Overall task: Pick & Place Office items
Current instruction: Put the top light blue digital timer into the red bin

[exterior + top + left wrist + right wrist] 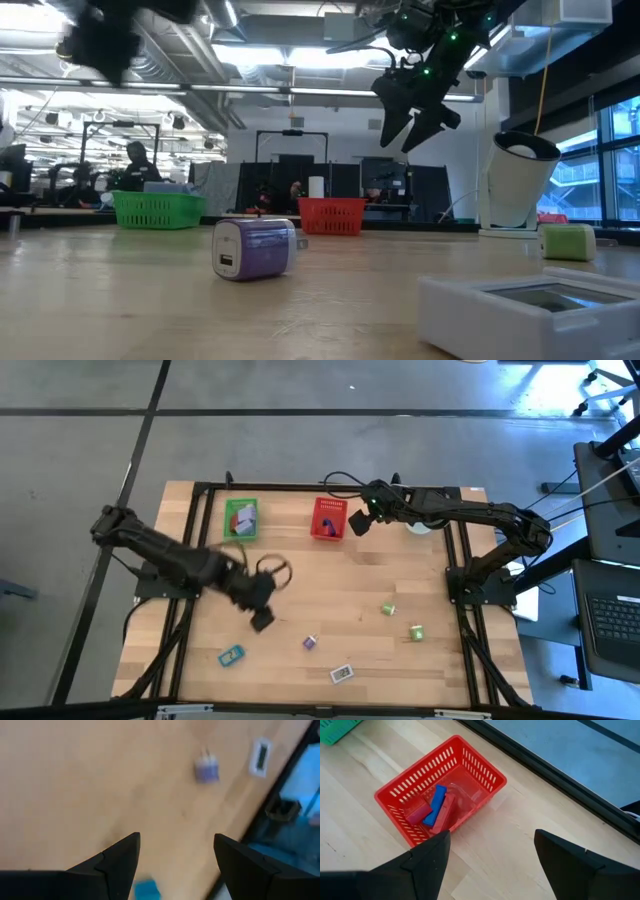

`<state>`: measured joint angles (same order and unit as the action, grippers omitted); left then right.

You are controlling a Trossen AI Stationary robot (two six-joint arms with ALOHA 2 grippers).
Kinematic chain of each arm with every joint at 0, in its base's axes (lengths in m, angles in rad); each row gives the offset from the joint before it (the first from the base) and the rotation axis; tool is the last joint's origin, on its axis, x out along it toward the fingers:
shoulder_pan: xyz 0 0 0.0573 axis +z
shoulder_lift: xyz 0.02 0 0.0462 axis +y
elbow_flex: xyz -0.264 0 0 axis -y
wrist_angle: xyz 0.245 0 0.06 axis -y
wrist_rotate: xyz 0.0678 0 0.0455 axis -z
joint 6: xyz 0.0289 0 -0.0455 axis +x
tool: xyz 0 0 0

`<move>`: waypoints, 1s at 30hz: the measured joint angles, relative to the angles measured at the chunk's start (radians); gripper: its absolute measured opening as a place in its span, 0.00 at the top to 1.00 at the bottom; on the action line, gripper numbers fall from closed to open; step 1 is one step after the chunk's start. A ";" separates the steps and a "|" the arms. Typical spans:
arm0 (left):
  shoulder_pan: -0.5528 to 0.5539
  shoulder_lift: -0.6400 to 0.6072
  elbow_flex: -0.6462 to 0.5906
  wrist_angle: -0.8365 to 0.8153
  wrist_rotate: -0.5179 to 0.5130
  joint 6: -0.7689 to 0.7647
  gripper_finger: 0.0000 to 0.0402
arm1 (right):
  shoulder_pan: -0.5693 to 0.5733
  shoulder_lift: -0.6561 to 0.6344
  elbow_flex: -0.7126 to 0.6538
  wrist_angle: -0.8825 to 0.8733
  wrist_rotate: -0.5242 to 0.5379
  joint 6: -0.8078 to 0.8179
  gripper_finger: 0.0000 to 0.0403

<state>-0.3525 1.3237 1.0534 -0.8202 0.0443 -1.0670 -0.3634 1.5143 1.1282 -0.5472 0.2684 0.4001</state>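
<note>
1. Left gripper is hovering over the table's front-left area with its jaws spread wide and nothing between them.
2. Teal item is lying just beside it, toward the front edge and slightly left; the left wrist view is showing it almost between the fingertips.
3. Lavender block is sitting farther right, and the white flat piece beyond that, near the front edge.
4. Left arm is looking clearly nearer to all three, so the teal item is probably next.
5. Right gripper is hanging wide and empty just beside the red basket, well apart from the two green blocks.
</note>
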 joint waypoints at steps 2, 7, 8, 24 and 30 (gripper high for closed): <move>-0.094 0.013 0.000 0.002 -0.014 -0.102 0.38 | 0.000 0.000 0.000 0.000 0.000 0.000 0.28; -0.284 0.057 0.000 -0.026 -0.072 -0.338 0.38 | 0.000 0.000 0.000 0.004 0.000 0.000 0.28; -0.309 0.068 0.000 -0.035 -0.078 -0.384 0.38 | 0.000 0.000 0.000 0.008 0.000 0.000 0.28; -0.418 0.273 0.000 -0.106 0.008 -0.456 0.38 | 0.000 0.000 0.000 0.026 0.001 -0.015 0.28; -0.418 0.313 0.000 -0.102 0.008 -0.417 0.38 | 0.000 0.000 0.000 0.031 0.001 -0.015 0.28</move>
<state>-0.7708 1.6364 1.0531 -0.9222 0.0525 -1.4842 -0.3634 1.5143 1.1282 -0.5159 0.2692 0.3847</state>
